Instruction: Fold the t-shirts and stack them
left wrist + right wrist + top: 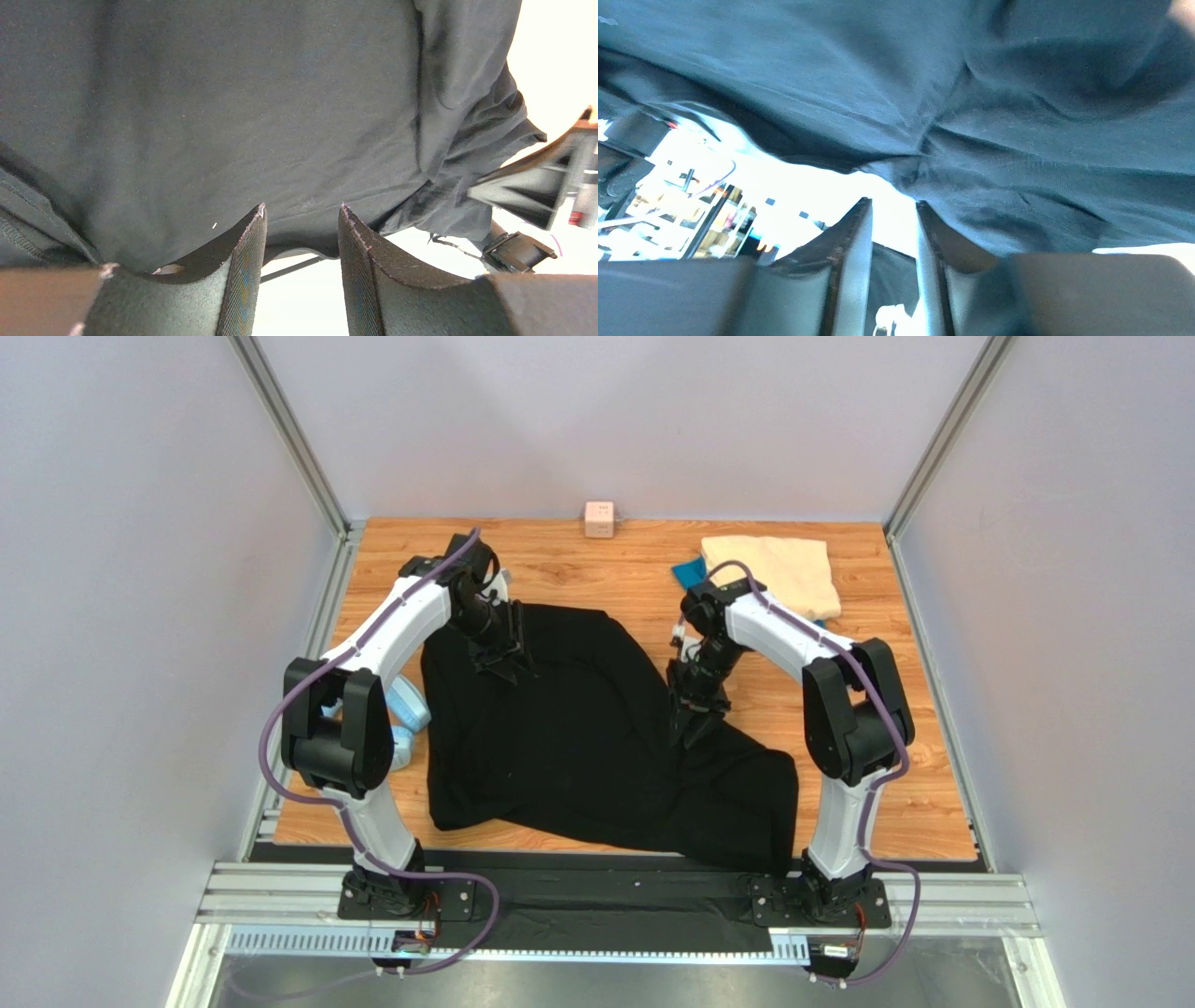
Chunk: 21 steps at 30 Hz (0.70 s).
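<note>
The black t-shirt (pixel 589 742) lies spread and rumpled across the middle of the table. My left gripper (pixel 502 665) sits over its far left part. In the left wrist view the left gripper (pixel 300 208) is open, with the black cloth (pixel 246 105) just past the fingertips and nothing between them. My right gripper (pixel 694 721) is over the shirt's right side. In the right wrist view the right gripper (pixel 894 203) is narrowly open, with bunched black cloth (pixel 1032 140) just beyond its tips. The folded cream-beige shirt (pixel 772 571) lies at the back right, with the blue shirt (pixel 687 570) showing at its left edge.
A small pink cube (pixel 599 518) stands at the table's back edge. A light-blue plastic ring (pixel 407 714) lies at the left edge beside the left arm. Grey walls close in the table on three sides.
</note>
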Motion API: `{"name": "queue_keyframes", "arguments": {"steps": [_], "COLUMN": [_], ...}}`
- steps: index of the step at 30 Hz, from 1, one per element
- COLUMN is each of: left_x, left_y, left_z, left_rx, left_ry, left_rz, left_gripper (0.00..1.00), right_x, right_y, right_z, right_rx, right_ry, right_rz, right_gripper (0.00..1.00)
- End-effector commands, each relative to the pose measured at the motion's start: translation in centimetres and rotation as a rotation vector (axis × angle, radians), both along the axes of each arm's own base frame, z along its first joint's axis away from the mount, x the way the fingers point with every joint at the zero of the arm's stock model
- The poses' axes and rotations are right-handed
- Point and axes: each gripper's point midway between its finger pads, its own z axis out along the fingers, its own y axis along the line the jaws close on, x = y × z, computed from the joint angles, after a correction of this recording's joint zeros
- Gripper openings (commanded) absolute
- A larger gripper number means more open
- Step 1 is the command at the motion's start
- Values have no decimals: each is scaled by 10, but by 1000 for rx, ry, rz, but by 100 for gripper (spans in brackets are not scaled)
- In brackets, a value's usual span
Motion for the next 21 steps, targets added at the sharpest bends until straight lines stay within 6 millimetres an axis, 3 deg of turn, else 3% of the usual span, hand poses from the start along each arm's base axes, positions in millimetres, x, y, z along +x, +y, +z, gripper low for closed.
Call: {"name": "queue_keyframes", "arguments": {"steps": [1,6,7,8,10,11,13,14,15,16,21], "left_x": [0,-8,-9,-9,-10,-12,-13,-16,-17,-18,-25], "left_y": [-1,2,3,3,4,5,6,6,6,7,10], "left_z": [7,2,2,2,4,4,5,4,5,5,4], "left_rx": [-3,6,7,9,8,15,17,19,16,18,32], "left_ry": [-15,-3,-1,-3,-10,-8,-9,-2,-4,-1,11], "left_rz": [-18,-15,-15,-14,-14,-12,-9,-9,-8,-5,-2], "left_gripper": [49,48,48,48,48,48,48,48,48,48,48], "right_x": [61,134,142,159,172,181,199,209,216,221,237], "right_y": [8,22,27,37,46,52,57,58,60,60,64], "right_z": [67,92,91,92,88,74,73,56,54,37,10], "right_rx": [70,144,157,185,210,213,221,201,204,194,195], "right_ry": [-294,-455,-458,-466,-455,-427,-465,-460,-467,-441,-438], "right_rz": [0,-99,-102,-108,-116,-125,-134,-143,-157,-165,-202], "right_gripper": [39,42,47,48,48,48,49,49,50,54,53]}}
